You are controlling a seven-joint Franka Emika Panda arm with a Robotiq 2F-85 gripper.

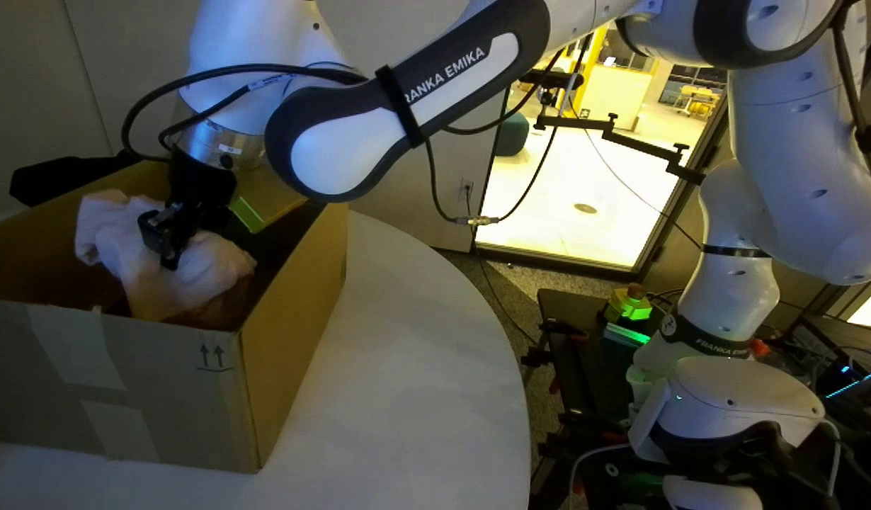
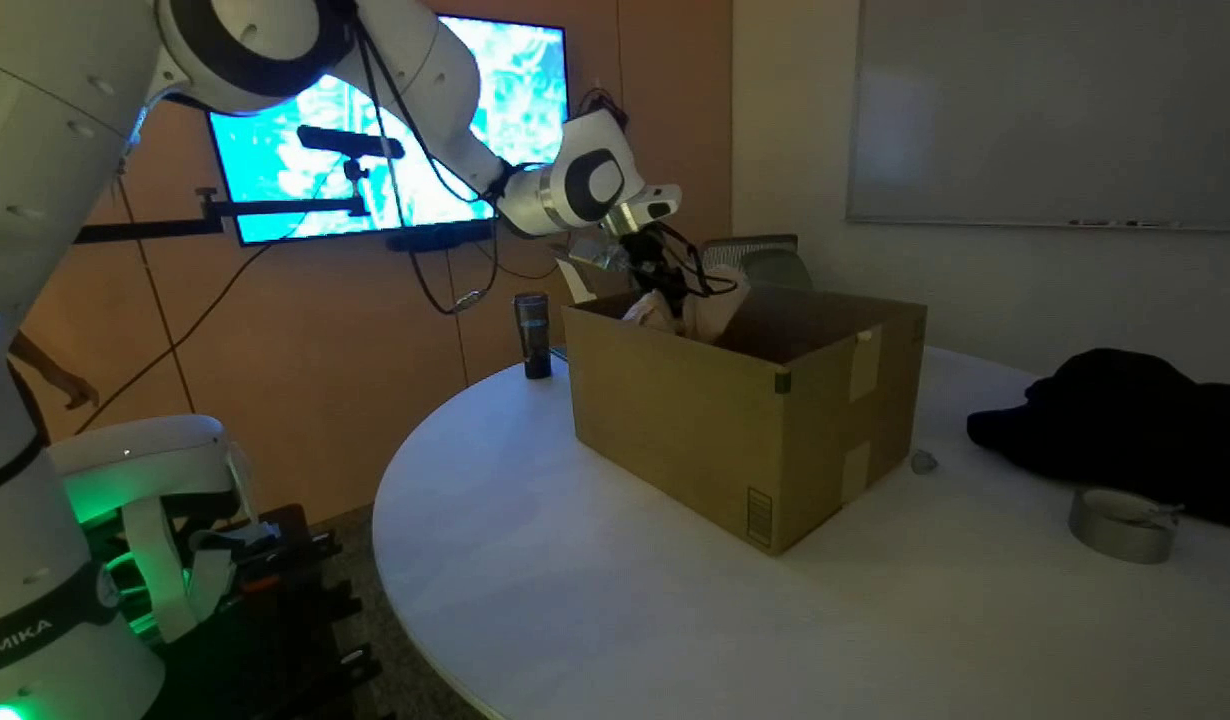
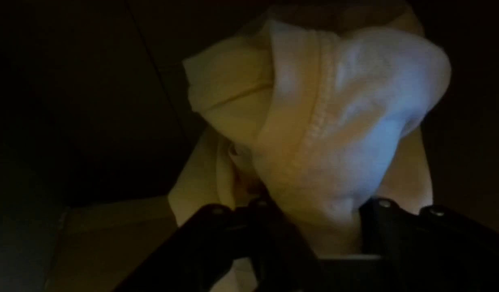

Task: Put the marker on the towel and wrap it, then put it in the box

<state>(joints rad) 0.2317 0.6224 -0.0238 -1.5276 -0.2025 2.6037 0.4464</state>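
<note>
My jaws grip the bunched towel, partly inside the box; marker, unseen, may drop out if folds loosen.

an office meeting room, apparently – 1 whiteboard, 1 big screen, 1 round-edged white table
</note>
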